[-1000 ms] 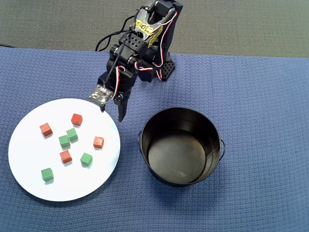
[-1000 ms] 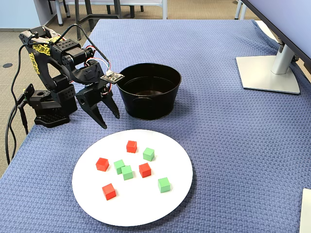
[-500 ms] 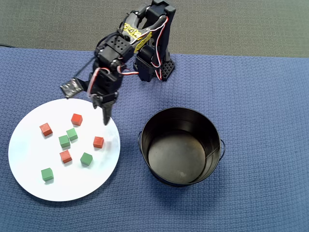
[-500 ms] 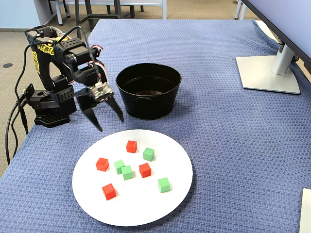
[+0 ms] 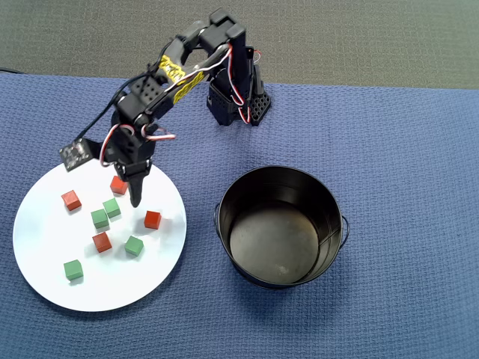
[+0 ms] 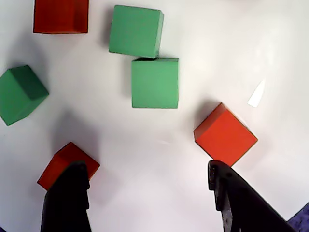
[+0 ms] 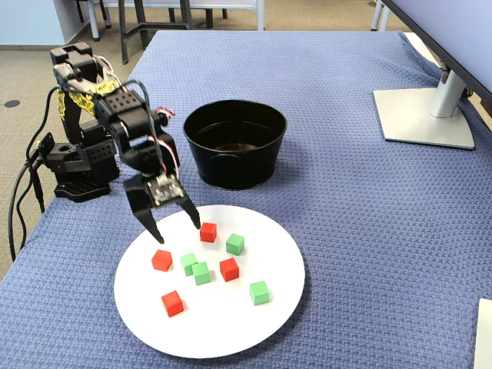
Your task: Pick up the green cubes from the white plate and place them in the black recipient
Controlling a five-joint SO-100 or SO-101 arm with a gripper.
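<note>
Black plastic arm (image 7: 115, 115), yellow patterned tape (red-white wires), bare circuit board.

You see a smooth white plate (image 7: 231, 330) with a faint sheen, matt green cubes (image 6: 155, 82) and matt red cubes (image 6: 225, 135) on it. The bucket (image 5: 281, 224) looks like glossy black metal. A rough blue woven cloth (image 5: 404, 149) covers the table. The gripper (image 6: 145, 203) fingers (image 6: 67, 203) look like matt black plastic.

The overhead view looks straight down on the blue woven cloth worktop (image 5: 389, 134), arm base at the top. The fixed view stands off across the worktop, angled down. The wrist view hangs very close above the large round white plate (image 6: 203, 38), which all three views share.
</note>
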